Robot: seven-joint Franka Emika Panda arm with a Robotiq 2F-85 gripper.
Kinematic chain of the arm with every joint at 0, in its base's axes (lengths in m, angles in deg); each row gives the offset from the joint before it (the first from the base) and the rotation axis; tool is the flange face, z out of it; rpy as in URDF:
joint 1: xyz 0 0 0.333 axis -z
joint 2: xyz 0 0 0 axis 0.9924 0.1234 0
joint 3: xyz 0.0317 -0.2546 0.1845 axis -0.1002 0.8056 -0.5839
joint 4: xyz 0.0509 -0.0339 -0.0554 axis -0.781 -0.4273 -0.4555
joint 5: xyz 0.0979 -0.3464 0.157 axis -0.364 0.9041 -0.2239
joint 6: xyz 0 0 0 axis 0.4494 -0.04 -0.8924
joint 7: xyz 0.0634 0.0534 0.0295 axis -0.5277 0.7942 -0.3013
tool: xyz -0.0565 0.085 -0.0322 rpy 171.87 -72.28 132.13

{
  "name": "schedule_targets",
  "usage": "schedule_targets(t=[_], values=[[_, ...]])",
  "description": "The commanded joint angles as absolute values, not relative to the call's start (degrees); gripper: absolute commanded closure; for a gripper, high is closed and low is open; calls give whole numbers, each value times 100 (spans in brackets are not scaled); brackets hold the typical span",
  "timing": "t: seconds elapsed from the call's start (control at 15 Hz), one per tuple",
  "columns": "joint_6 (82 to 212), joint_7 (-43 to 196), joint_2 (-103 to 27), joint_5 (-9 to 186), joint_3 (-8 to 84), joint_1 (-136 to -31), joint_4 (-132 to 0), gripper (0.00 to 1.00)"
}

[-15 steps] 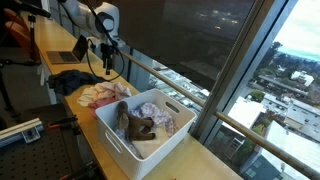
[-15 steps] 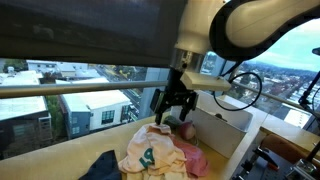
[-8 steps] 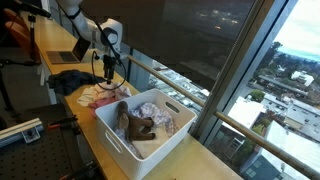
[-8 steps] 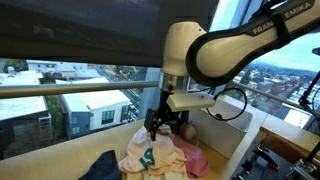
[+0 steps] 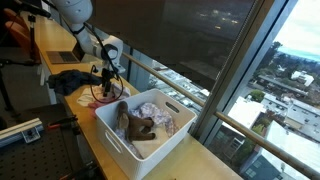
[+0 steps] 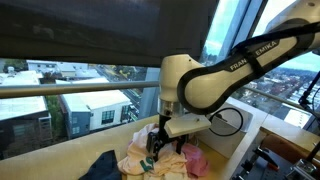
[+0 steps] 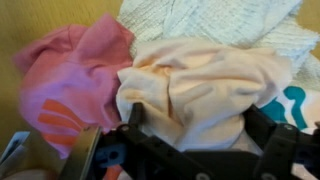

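Fingers [image 7: 265, 130] spread wide hover just over the cream garment [image 7: 200, 85], crumpled atop the pile [image 5: 93, 97] on the counter [image 7: 40, 20] beside the bin [image 5: 112, 140]; soft, light and limp, it looks best pinched at the raised fold across its middle.

- Panda arm [image 6: 190, 82] folds over at the elbow, wrist [image 5: 108, 48] pointing straight down.
- The gripper [image 6: 157, 146] hangs vertical, low in the scene, jaws spread wide.
- Wrist view: both fingers [image 7: 135, 116] show at the near edge, well apart.
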State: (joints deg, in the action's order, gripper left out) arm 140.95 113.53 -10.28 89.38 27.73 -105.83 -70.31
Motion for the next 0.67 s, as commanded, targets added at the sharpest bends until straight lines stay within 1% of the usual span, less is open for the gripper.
schedule_targets(t=[0.0, 0.33, 0.4, 0.47, 0.53, 0.6], values=[[14277, 11203, -652, 8693, 2780, -10605, -6942, 0], [14314, 11110, -589, 8520, 2815, -10544, -7006, 0], [14316, 11096, -613, 8493, 2820, -10536, -7016, 25], [14318, 11090, -650, 8501, 2837, -10542, -7041, 28], [14322, 11089, -682, 8503, 2847, -10539, -7058, 34], [14328, 11086, -726, 8505, 2859, -10525, -7087, 43]])
